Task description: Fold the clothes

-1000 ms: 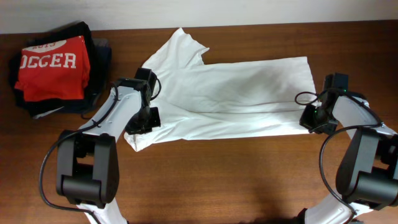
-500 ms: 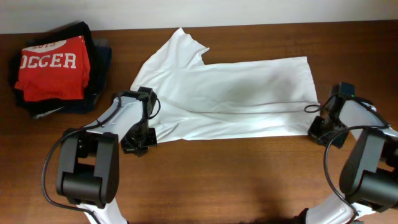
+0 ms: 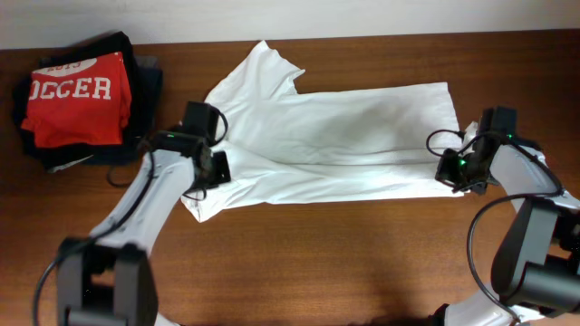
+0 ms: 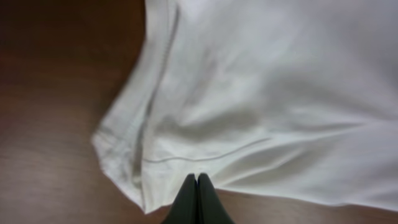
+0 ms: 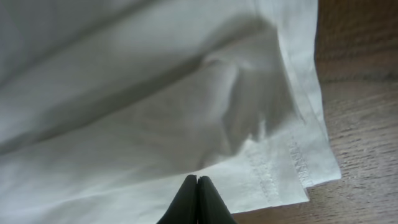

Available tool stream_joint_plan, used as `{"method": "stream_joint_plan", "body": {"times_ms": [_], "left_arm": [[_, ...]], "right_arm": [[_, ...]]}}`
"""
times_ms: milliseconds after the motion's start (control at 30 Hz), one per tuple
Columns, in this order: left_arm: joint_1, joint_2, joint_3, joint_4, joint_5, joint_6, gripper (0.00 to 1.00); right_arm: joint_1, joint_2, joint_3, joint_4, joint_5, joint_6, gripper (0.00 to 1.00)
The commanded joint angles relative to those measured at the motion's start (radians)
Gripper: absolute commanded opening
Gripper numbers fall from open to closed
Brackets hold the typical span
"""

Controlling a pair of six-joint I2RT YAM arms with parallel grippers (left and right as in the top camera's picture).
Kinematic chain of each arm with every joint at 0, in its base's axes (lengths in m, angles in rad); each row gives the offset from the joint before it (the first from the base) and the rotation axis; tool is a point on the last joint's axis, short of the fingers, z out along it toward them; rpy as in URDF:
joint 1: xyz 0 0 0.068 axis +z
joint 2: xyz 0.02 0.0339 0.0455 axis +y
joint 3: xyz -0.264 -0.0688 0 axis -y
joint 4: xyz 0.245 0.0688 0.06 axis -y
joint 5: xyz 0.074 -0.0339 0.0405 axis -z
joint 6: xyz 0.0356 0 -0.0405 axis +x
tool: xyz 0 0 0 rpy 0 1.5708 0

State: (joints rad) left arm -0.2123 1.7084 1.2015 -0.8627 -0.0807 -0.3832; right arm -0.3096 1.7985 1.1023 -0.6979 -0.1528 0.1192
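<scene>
Cannot tell whether left gripper (image 4: 197,179) or right gripper (image 5: 197,180), fingertips pressed together, pinches white shirt (image 3: 344,136) hem. Buried mostly beneath red shirt (image 3: 77,104), upper left overhead: dark clothes (image 3: 147,91).

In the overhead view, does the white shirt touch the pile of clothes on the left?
No, bare table separates the white shirt from the pile of clothes.

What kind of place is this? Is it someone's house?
Probably a robot lab, not a home: two robot arms, left gripper and right gripper, at a white T-shirt, on a wooden table with a pile of clothes.
</scene>
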Motion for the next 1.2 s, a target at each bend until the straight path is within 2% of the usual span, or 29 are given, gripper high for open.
{"method": "stream_joint_plan", "body": {"times_ms": [0,233,467,533,633,700,800,867,933,1033,1100,1167], "left_arm": [[-0.014,0.096,-0.075,0.069,0.014,-0.005,0.00],[-0.014,0.126,-0.115,0.172,0.003,-0.005,0.00],[-0.014,0.126,-0.267,0.164,-0.032,-0.005,0.01],[-0.014,0.126,-0.275,0.146,-0.035,-0.006,0.01],[-0.014,0.126,-0.274,0.078,0.030,-0.010,0.00],[-0.014,0.124,-0.274,0.015,0.037,-0.013,0.00],[-0.013,0.075,-0.259,0.017,0.017,-0.013,0.00],[0.000,-0.008,-0.157,0.014,-0.074,-0.012,0.01],[0.004,-0.081,-0.025,0.008,-0.073,-0.012,0.00],[0.006,-0.196,0.147,0.002,-0.073,-0.013,0.00],[0.006,-0.224,0.173,0.010,-0.074,-0.012,0.00],[0.019,-0.206,0.173,0.004,-0.074,-0.012,0.00]], "right_arm": [[0.002,0.034,-0.011,0.008,0.027,-0.011,0.04],[0.002,0.111,-0.075,0.106,0.029,-0.011,0.04],[0.000,0.113,-0.076,0.022,0.161,-0.006,0.04],[0.000,0.113,-0.076,-0.010,0.232,0.040,0.04],[0.000,0.111,-0.074,-0.048,0.256,0.051,0.04],[0.000,0.111,-0.029,-0.117,0.255,0.051,0.05],[0.002,0.105,0.071,-0.190,0.231,0.050,0.04],[0.002,0.102,0.164,-0.216,0.145,0.049,0.04],[0.004,0.100,0.286,-0.275,0.033,-0.012,0.04],[0.023,0.092,0.536,-0.470,-0.016,-0.064,0.04],[0.076,0.090,0.630,-0.550,-0.178,-0.200,0.04],[0.180,0.094,0.628,-0.575,-0.217,-0.335,0.04]]}}
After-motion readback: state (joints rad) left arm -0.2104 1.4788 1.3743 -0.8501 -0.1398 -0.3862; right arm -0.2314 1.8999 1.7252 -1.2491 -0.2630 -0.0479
